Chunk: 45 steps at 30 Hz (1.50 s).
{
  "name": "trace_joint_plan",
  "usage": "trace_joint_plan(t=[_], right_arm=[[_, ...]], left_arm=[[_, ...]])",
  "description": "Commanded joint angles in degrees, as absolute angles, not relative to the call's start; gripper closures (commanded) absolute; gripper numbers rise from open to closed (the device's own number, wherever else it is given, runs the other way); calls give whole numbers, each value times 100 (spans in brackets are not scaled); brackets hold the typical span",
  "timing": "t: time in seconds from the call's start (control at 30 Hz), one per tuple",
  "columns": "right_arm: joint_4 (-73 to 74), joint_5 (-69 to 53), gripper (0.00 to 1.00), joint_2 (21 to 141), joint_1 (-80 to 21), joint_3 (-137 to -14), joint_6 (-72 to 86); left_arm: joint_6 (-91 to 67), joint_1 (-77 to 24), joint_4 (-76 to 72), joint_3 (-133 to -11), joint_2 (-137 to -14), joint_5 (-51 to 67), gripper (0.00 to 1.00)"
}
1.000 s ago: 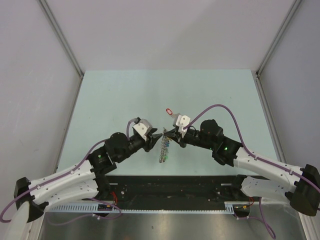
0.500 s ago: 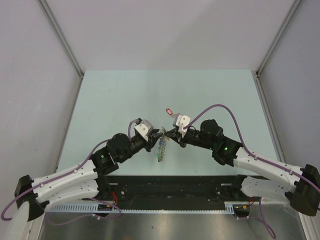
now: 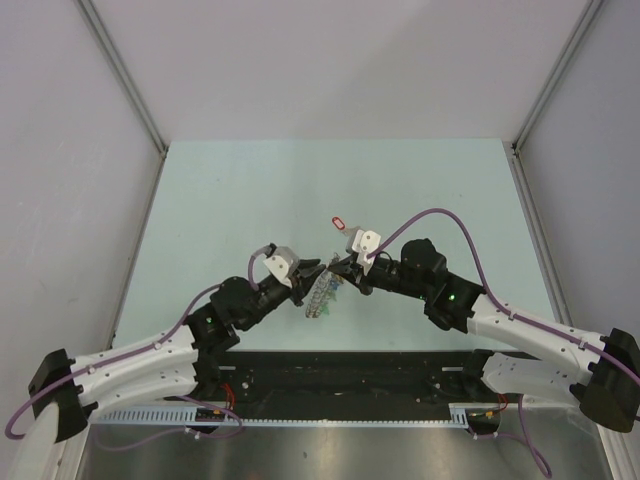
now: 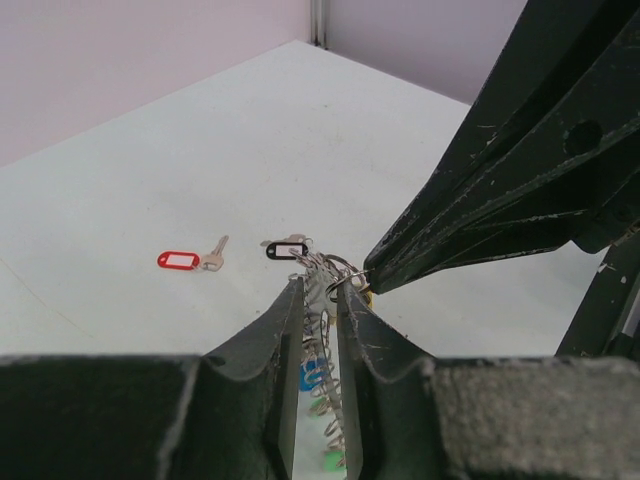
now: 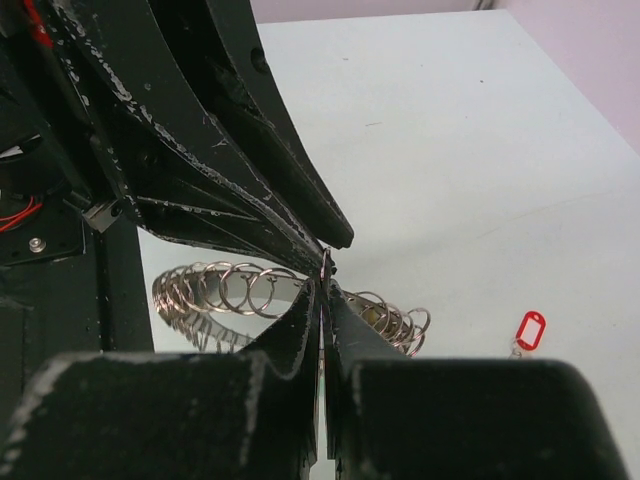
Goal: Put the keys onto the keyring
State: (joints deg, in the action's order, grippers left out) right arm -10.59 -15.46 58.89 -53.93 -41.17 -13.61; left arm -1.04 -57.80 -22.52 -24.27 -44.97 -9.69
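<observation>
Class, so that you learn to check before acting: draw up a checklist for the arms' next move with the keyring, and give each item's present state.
1. Right gripper shut at the keyring: ok.
2. Right gripper actually pinching the wire: cannot tell.
3. Left gripper straddling the keyring's rings: ok.
4. Left gripper's hold firm: cannot tell.
5. Red-tagged key on the keyring: not ok, it lies apart on the table.
6. Black-tagged key on the keyring: not ok, it too lies apart on the table.
</observation>
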Motion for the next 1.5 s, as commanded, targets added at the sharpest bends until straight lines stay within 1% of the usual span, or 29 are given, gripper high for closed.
trace_joint_plan(t=[0.0,0.2,0.3,0.4,0.7,0.8,0.83,0.87,0.93,0.97,1.07,1.13,1.2,1.23,1.3,1.33,1.47], right_arm=[[-1591,-1740,100,5766,-5440,-4395,-1266],[-1600,-1740,100,5792,-5440,-4403,-1187],[-1591,-1740,100,5792,-5440,-4395,-1160],[-1608,-1740,100,5801,-5440,-4395,-1125],[-1635,-1626,100,5783,-5440,-4403,-888],[-1609,-1459,93,5731,-5440,-4395,-844],[-1608,-1424,89,5696,-5440,-4395,-826],[-1608,-1415,78,5687,-5440,-4395,-800],[-1608,-1363,68,5634,-5441,-4403,-668],[-1600,-1319,61,5599,-5449,-4395,-624],[-1512,-1204,57,5433,-5379,-4395,-449],[-1415,-1422,55,5379,-5161,-4395,-221],[-1345,-1825,56,5388,-4923,-4395,-45],[-1310,-1941,59,5405,-4748,-4395,-27],[-1283,-2126,62,5502,-4667,-4395,-26],[-1292,-2153,66,5537,-4632,-4395,-26],[-1511,-2312,72,5791,-4641,-4395,-26]], left_arm=[[-53,-5783,-3146,-2172,-4368,-1090,78],[61,-5783,-3726,-1907,-4228,-941,86],[132,-5783,-3884,-1837,-4201,-914,95],[123,-5775,-4043,-1758,-4149,-896,99],[149,-5783,-3990,-1740,-4034,-1055,100],[141,-5783,-3964,-1732,-4034,-1072,100],[132,-5783,-3973,-1731,-4034,-1064,100],[114,-5783,-3973,-1731,-4034,-1063,99],[106,-5775,-3981,-1723,-4043,-1072,100],[105,-5783,-3981,-1723,-4026,-1081,100],[79,-5783,-3973,-1714,-4025,-1143,100],[62,-5783,-3973,-1705,-4017,-1186,100],[35,-5783,-3973,-1714,-4025,-1230,99],[35,-5783,-3947,-1731,-4025,-1248,100],[35,-5783,-3920,-1740,-4025,-1248,100],[35,-5775,-3911,-1758,-4025,-1239,100],[-132,-5783,-3824,-1802,-4025,-1222,100]])
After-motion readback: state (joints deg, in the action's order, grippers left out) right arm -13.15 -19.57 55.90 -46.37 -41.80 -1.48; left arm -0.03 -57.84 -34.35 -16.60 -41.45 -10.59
